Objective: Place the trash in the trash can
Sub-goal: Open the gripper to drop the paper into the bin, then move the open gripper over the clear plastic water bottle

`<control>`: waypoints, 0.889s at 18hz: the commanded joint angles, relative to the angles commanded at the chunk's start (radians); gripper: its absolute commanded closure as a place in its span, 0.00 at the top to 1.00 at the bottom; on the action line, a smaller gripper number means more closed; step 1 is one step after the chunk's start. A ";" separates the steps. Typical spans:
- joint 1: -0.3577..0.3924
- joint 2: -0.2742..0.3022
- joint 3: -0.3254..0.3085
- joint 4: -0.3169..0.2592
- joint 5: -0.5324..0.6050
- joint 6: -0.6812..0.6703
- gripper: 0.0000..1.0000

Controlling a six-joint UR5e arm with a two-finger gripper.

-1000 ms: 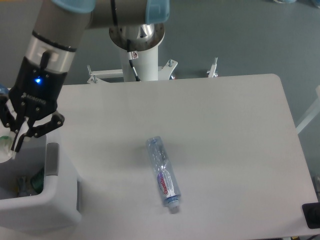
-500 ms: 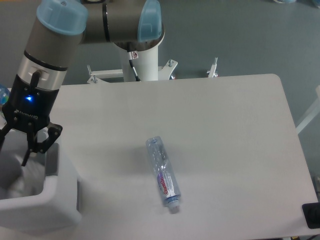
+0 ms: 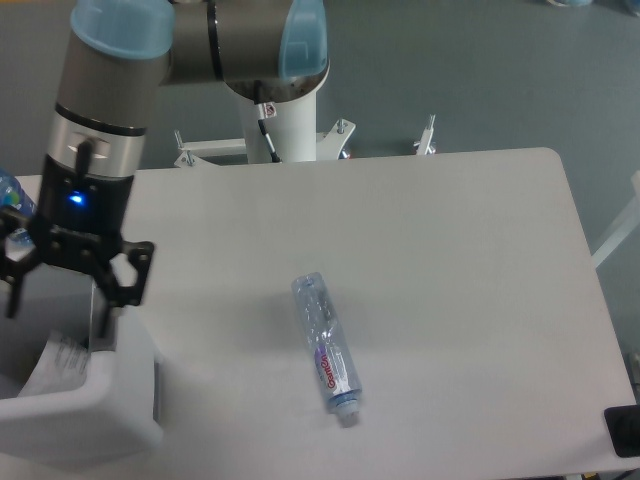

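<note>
The trash can (image 3: 110, 425), a white rounded bin, stands at the table's front left corner. My gripper (image 3: 58, 310) hangs right over it, open wide, with nothing between its black fingers (image 3: 104, 318). A white card scrap (image 3: 60, 362) lies inside the bin, just below the fingers. The other piece of trash, a crushed clear bottle (image 3: 327, 345) with a red-and-white label, lies on the table's middle front, well to the right of the gripper and apart from it.
Part of a blue-marked bottle (image 3: 8, 195) shows at the left edge behind the arm. The robot's white base (image 3: 282, 95) stands at the table's back edge. A black object (image 3: 622, 430) sits at the front right corner.
The gripper dipped over the bin, then opened wide and moved slightly right. The white scrap now lies in the bin. The bottle on the table has not moved.
</note>
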 joint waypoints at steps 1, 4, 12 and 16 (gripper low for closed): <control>0.026 -0.006 -0.002 0.000 0.000 0.002 1.00; 0.098 -0.037 -0.009 -0.002 0.006 0.000 1.00; 0.203 -0.155 -0.045 -0.002 0.002 0.119 1.00; 0.215 -0.247 -0.031 0.000 0.003 0.150 1.00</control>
